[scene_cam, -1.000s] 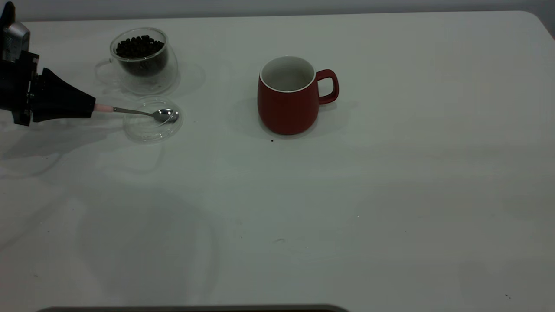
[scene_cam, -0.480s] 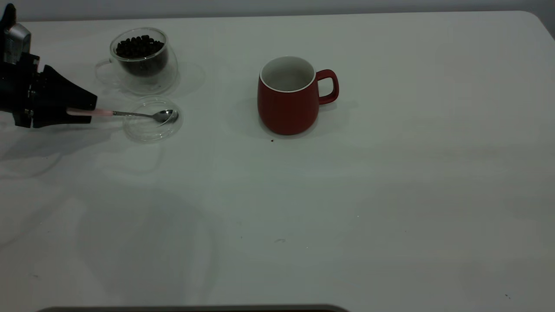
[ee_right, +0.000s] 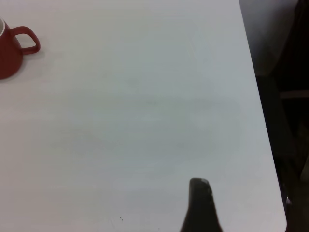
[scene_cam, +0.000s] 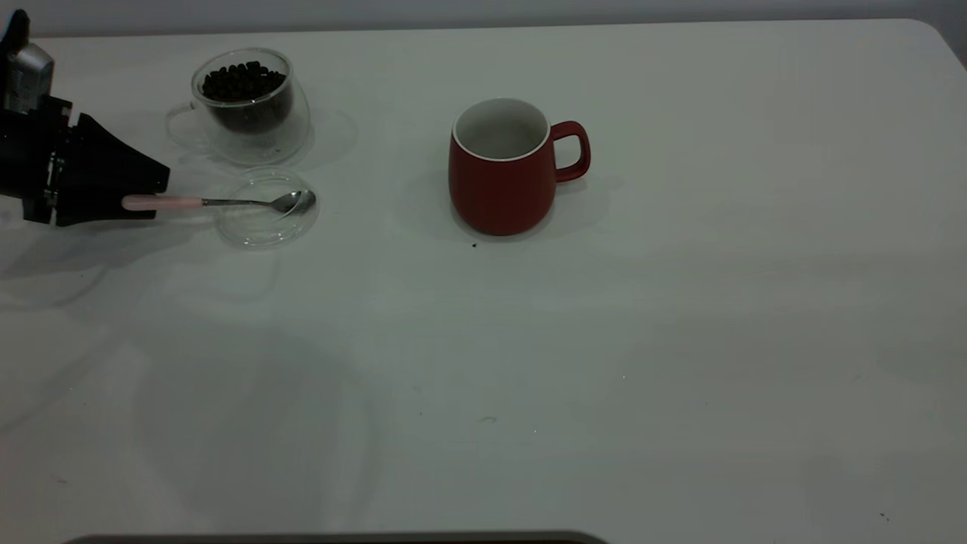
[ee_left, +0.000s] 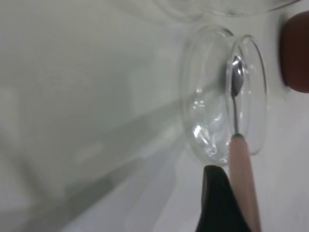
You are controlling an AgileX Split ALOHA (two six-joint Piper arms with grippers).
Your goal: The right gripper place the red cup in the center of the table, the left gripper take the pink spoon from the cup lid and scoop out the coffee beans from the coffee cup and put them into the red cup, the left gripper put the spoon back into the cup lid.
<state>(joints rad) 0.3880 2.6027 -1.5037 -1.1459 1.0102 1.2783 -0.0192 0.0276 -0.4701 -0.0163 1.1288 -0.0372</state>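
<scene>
At the far left edge of the exterior view, the left gripper [scene_cam: 147, 198] sits low over the table [scene_cam: 680, 340] with its black fingers parted around the handle end of the pink spoon [scene_cam: 219, 202]; the spoon lies with its handle raised off the table, reaching between the fingers and its metal bowl resting in the cup lid [scene_cam: 264, 209]. Just behind the lid stands the coffee cup [scene_cam: 245, 106], holding the coffee beans [scene_cam: 242, 81]. The red cup [scene_cam: 502, 166] stands upright near the middle of the table, well apart from the lid, its handle turned toward the right side; its white inside looks bare. In the left wrist view, the spoon [ee_left: 239, 145] runs from the lid [ee_left: 212, 96] back alongside one black finger [ee_left: 217, 203], and an edge of the red cup [ee_left: 295, 50] shows beyond. In the right wrist view, one dark finger [ee_right: 200, 208] of the right gripper hovers over bare table [ee_right: 145, 121] near its edge, far from the red cup [ee_right: 12, 48]; whether that gripper is open or closed cannot be told.
</scene>
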